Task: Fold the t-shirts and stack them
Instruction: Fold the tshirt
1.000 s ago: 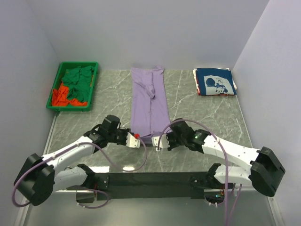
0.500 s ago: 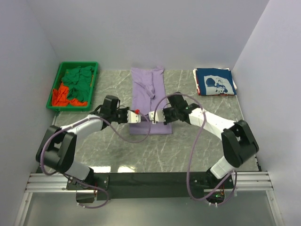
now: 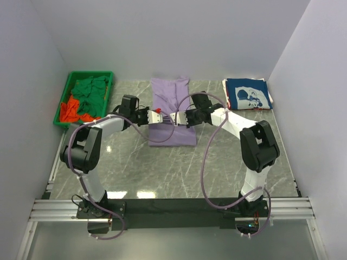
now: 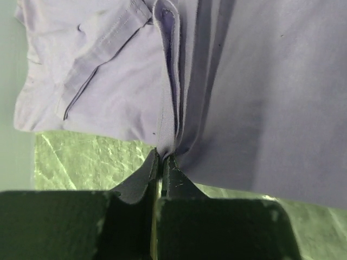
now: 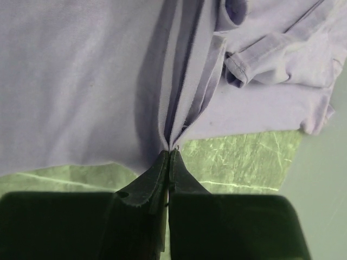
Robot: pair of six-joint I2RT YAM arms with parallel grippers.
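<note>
Since both sets of jaws are clamped fully shut on cloth, you're mid-fold on the lavender tee (image 3: 176, 135) imo. It lies in the middle of the table (image 3: 233, 151), long axis running 6 to 12 in the top view.

Left gripper (image 3: 160, 114) and right gripper (image 3: 172, 117) sit almost side by side at roughly the tee's mid-length. Left comes in from 9, right from 3. Each wrist cam shows fingertips pinched flat on a bunched, doubled edge of purple fabric, no gap btw the jaws.

The bit that matters: from both jaws the rest of the tee spreads toward both 12 and 6, and a seamed, sleeve-looking bit shows at the 12 end. So the held edge has already been carried along the long axis toward 12, and now just needs laying down square near mid-length. Neither arm is nearer, both are level across the width, so move them together or the fold skews. They're pinching close together near the centre line, so the outer corners may droop, idk.

Navy tee (image 3: 248, 95) is already folded at abt 2 o'clock. Green tees (image 3: 89, 91) and an orange-red one (image 3: 69, 111) sit unfolded in the bin (image 3: 64, 103) at 10.
</note>
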